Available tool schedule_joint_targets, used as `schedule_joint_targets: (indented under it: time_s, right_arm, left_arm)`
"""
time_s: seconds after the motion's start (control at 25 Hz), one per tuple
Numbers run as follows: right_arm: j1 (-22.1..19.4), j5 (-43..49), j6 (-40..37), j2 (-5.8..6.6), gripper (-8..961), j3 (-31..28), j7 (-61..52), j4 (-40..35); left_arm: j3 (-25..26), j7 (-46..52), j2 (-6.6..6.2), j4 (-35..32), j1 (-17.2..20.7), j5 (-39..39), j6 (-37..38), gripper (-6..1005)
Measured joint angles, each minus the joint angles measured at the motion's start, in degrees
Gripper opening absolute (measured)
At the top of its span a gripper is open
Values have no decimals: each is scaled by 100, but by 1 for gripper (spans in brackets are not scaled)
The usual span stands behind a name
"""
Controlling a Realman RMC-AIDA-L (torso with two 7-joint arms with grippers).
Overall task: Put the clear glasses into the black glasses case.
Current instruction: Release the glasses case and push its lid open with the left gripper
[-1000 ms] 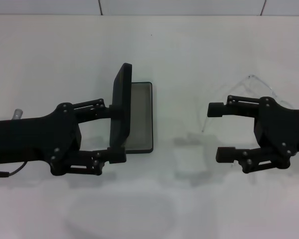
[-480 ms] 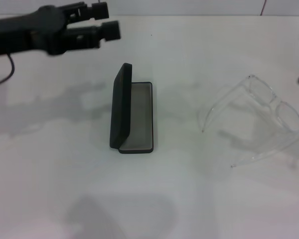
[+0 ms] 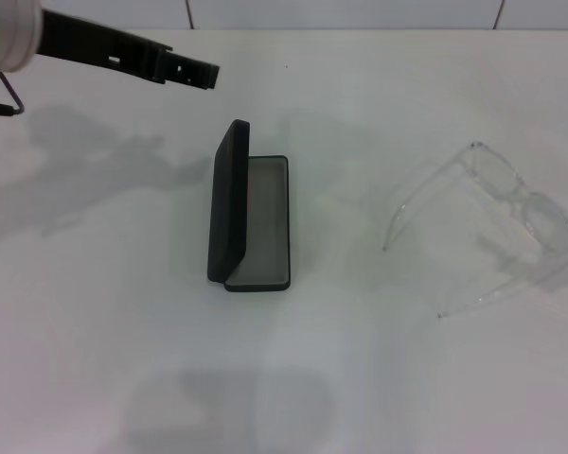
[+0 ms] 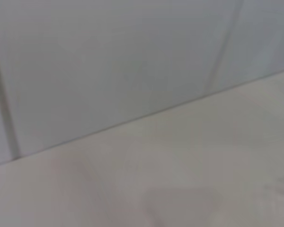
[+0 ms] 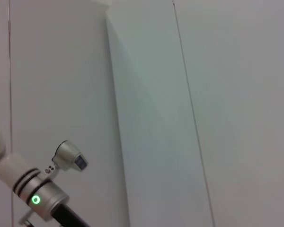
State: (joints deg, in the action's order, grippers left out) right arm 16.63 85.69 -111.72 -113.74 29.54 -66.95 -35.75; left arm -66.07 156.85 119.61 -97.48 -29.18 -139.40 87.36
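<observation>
Glasses (image 3: pixel 497 218) lie unfolded at the frame's right on the white bench (image 3: pixel 360 378), well apart from the open black case (image 3: pixel 251 222) at centre, while the left pincer (image 3: pixel 201 74), upper left, holds nothing, its grip state unclear.

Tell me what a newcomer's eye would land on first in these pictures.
The black glasses case stands out first: it sits open mid-table, lid up on edge at the robot's left side, grey lining showing. To its right, apart from it, the clear glasses lie on the white table, arms unfolded. The left claw hangs raised over the far left; the right claw is out of view.
</observation>
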Motion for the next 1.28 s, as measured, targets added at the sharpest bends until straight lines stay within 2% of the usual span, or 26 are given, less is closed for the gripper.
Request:
schedule_joint_targets:
  time_s: [0.12, 0.2, 0.32, 0.44, 0.64, 0.88, 1.16, 1.28]
  right_arm:
    - [-7, 33, 58, 33, 860, -4, 105, 14]
    - [-8, 81, 139, 41, 860, -2, 251, 19]
    - [7, 107, 219, 42, 860, 14, 409, 21]
    - [18, 105, 241, 31, 860, -1, 540, 63]
    - [0, 62, 248, 18, 860, -38, 647, 183]
    - [-15, 69, 238, 13, 860, -41, 651, 216]
    - [-19, 77, 212, 24, 860, -45, 655, 245]
    - [-20, 74, 232, 26, 860, -45, 658, 245]
  left_arm:
    - [-843, 941, 3, -225, -84, -951, 2, 845]
    - [-1293, 1334, 7, -225, -124, -1233, 5, 844]
    - [-1698, 1532, 58, -111, -141, -1320, -28, 844]
    - [-1822, 1548, 92, 86, -158, -1155, -126, 843]
    - [-1874, 1551, 64, 523, -228, -815, -433, 842]
    - [-1989, 1550, 48, 1124, -431, -840, -700, 839]
    - [-2041, 1492, 38, 1634, -460, -877, -1005, 834]
    - [-2222, 1503, 39, 1764, -461, -881, -1138, 831]
